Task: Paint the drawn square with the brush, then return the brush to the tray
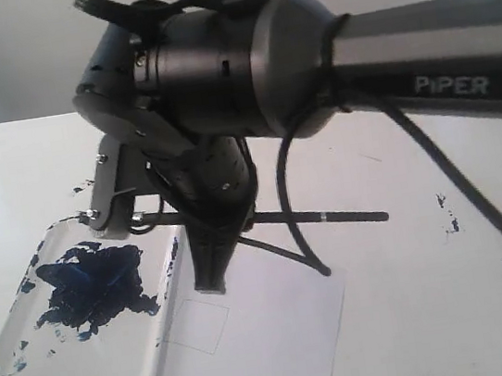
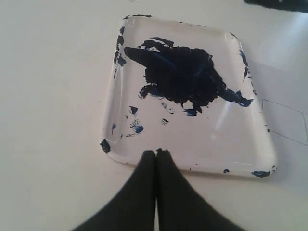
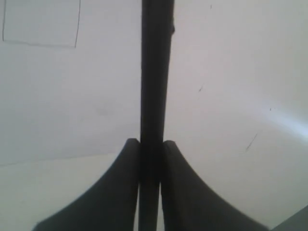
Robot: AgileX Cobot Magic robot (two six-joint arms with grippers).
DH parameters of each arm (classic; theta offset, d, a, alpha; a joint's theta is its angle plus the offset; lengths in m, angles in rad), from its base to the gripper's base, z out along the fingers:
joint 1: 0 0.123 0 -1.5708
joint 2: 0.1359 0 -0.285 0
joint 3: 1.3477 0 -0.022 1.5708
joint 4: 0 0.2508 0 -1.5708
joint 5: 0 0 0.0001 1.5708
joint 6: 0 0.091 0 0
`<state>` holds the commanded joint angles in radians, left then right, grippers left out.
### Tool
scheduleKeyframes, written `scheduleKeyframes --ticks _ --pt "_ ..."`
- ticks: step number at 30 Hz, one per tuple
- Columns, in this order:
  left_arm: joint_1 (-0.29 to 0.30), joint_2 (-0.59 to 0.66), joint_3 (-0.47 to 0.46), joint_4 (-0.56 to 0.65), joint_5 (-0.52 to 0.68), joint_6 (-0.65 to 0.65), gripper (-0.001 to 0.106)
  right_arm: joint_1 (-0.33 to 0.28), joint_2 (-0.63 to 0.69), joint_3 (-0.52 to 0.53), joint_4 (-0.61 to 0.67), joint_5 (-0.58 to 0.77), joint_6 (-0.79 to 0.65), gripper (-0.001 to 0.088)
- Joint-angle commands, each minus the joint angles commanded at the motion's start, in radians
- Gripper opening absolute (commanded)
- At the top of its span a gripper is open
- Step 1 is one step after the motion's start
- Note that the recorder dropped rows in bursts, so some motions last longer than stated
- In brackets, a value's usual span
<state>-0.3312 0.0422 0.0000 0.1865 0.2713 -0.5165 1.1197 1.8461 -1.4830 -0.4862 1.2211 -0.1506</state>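
Observation:
My right gripper point(image 1: 210, 285) reaches in from the right and points down beside the tray point(image 1: 33, 368). In the right wrist view it point(image 3: 150, 142) is shut on the brush point(image 3: 156, 72), a black stick running between its fingers. In the exterior view the brush point(image 1: 358, 217) lies crosswise, with its silver band to the right. I cannot make out its tip. The drawn square point(image 1: 200, 324) is white inside, on paper just in front of the gripper, and also shows as the square point(image 3: 41, 21). My left gripper point(image 2: 156, 152) is shut on nothing up in the air, away from the tray point(image 2: 216, 139). An edge of the square point(image 2: 286, 120) shows beside it.
The white paper sheet point(image 1: 282, 343) lies to the right of the tray. The right arm's bulk point(image 1: 308, 58) and a black cable loop point(image 1: 290, 211) hang over the middle. Blue paint specks point(image 1: 447, 216) mark the table at right.

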Motion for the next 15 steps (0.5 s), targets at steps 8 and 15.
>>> scheduleKeyframes --ticks 8,15 --pt "0.0 0.0 0.0 0.015 -0.081 0.0 0.004 0.0 -0.071 0.198 -0.011 0.0 0.068 0.0" --pt "0.0 0.0 0.0 0.013 -0.346 -0.006 0.004 0.002 -0.073 0.284 -0.011 0.0 0.079 0.0"
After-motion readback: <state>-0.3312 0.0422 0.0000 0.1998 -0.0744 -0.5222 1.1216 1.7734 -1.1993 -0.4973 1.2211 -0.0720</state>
